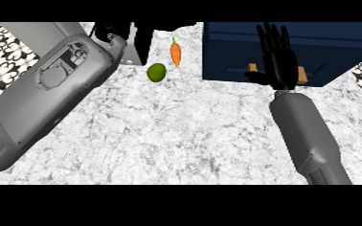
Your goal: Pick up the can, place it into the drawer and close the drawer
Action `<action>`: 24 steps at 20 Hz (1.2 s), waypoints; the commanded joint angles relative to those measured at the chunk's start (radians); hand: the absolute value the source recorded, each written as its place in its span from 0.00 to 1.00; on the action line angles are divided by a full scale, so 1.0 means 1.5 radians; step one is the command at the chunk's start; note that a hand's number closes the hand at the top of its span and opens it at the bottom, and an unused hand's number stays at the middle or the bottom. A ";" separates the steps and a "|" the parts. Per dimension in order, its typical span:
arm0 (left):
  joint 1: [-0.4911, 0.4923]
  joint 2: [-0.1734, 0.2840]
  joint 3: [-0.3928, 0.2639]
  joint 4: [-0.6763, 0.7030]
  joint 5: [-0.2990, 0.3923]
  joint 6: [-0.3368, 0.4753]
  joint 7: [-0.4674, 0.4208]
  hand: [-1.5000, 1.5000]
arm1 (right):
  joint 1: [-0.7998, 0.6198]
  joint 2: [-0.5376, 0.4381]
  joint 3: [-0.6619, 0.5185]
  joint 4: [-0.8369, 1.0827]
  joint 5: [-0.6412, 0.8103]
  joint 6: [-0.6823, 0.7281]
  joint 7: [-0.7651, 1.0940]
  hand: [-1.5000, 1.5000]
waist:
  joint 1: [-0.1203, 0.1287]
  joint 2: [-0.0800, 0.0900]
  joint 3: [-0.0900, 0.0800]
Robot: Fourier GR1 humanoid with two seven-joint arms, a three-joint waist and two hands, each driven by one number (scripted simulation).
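Desk (pixel 176 134): pale mottled stone, filling most of the view. Patterned patches show at both side edges, and I cannot identify them.

Left forearm (pixel 56 86): the largest item, lying diagonally from the lower left to the far left of the desk. My left hand (pixel 113 31) is at its far end, dark against dark shapes. Whether it is open or closed cannot be told.

Drawer (pixel 226 52): dark blue, at the far right. Two small tan pieces show on it beside my right hand. I judge it open, but not with certainty.

Right hand (pixel 281 67): over the drawer, flat, fingers straight and apart, holding nothing.

Can (pixel 130 55): a grey upright shape just beside my left hand is what I take for it, long axis roughly vertical in the view. Contact cannot be confirmed. It lies well left of the drawer and well apart from my right hand, so the left hand is much nearer and, in my judgement, should make the pick. The carry then runs rightward.

Green fruit (pixel 156 72) and carrot (pixel 175 52): between can and drawer, near the carry path. They are a possible obstruction.
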 commanded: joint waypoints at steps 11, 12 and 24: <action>0.137 0.038 0.003 -0.123 -0.039 0.002 -0.014 0.00 | -0.240 -0.030 -0.059 0.269 0.020 -0.067 0.018 0.00 | 0.010 0.019 0.007; 0.115 0.023 -0.004 -0.140 -0.040 0.016 0.012 0.00 | -0.250 -0.026 -0.062 0.286 0.028 -0.084 0.038 0.00 | 0.017 0.021 0.008; 0.194 0.060 0.011 -0.205 -0.054 0.000 0.004 0.00 | -0.305 -0.057 -0.113 0.343 -0.026 -0.055 -0.037 0.00 | 0.024 0.023 0.009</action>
